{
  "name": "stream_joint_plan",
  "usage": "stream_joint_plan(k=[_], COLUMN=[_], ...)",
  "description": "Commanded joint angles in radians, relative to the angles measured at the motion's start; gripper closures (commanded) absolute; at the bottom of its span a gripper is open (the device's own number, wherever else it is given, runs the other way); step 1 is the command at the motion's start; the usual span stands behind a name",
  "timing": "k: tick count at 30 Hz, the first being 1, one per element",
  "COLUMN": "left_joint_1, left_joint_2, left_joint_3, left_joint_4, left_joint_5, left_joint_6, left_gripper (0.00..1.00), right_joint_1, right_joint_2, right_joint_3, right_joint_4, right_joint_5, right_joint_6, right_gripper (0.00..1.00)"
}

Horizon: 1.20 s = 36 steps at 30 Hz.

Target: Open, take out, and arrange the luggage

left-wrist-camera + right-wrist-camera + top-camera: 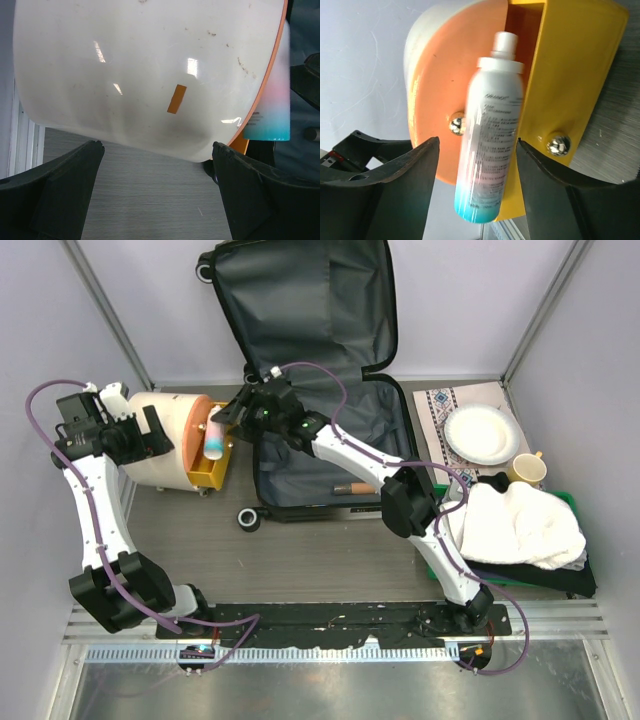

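White-teal spray bottle (492, 125) between parted fingers (395, 190) of the right end effector (477, 145); left end effector (157, 146) wide open.

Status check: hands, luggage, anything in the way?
Left hand open, at the cream bin. Right hand open around spray bottle, by bin's orange lid. Luggage lies open, brown-handled item inside. No blocker seen.

The bin (150, 75) is at the left end effector (157, 147); bare table (300, 550) lies before the luggage (300, 300).

Tool (477, 141) jaws spread; spray bottle (490, 135) between, before orange lid (432, 100), yellow bracket (570, 75).
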Motion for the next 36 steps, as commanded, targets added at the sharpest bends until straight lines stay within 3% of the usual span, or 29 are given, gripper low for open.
stream_joint_plan(k=[1,9,12,13,16,20,31,36], left_joint_1=[-0.003,-0.002,-0.002,-0.003,-0.003,-0.003,0.0,-0.002], left_joint_2=[-0.02,-0.018,-0.016,-0.016,-0.015,-0.013,-0.02,-0.013], left_joint_3=[0.003,0.002,-0.003,-0.001,-0.003,-0.008,-0.028,-0.038], left_joint_4=[0.037,0.04,0.04,0.04,0.04,0.038,0.038,0.04], left_joint_5=[-0.002,-0.003,-0.002,-0.002,0.001,0.003,-0.002,0.024], left_joint_6=[-0.001,-0.004,-0.006,-0.004,-0.006,-0.006,0.005,-0.003], left_gripper=[0.03,0.03,0.03,0.03,0.04,0.04,0.04,0.04], right_joint_1=[0.007,-0.013,-0.033,-0.036,-0.04,-0.036,-0.027,-0.001], right_joint_2=[-0.027,-0.05,-0.069,-0.07,-0.069,-0.04,0.048,0.12], right_joint_3=[0.059,0.01,-0.043,-0.05,-0.074,-0.076,-0.048,0.018], right_joint_4=[0.097,0.104,0.097,0.086,0.083,0.101,0.143,0.25], right_joint_5=[-0.015,-0.027,-0.021,-0.021,-0.024,-0.035,-0.055,-0.07], right_joint_6=[0.012,-0.011,-0.037,-0.041,-0.061,-0.071,-0.107,-0.098], right_gripper=[0.31,0.35,0.52,0.66,0.84,0.98,0.99,0.99])
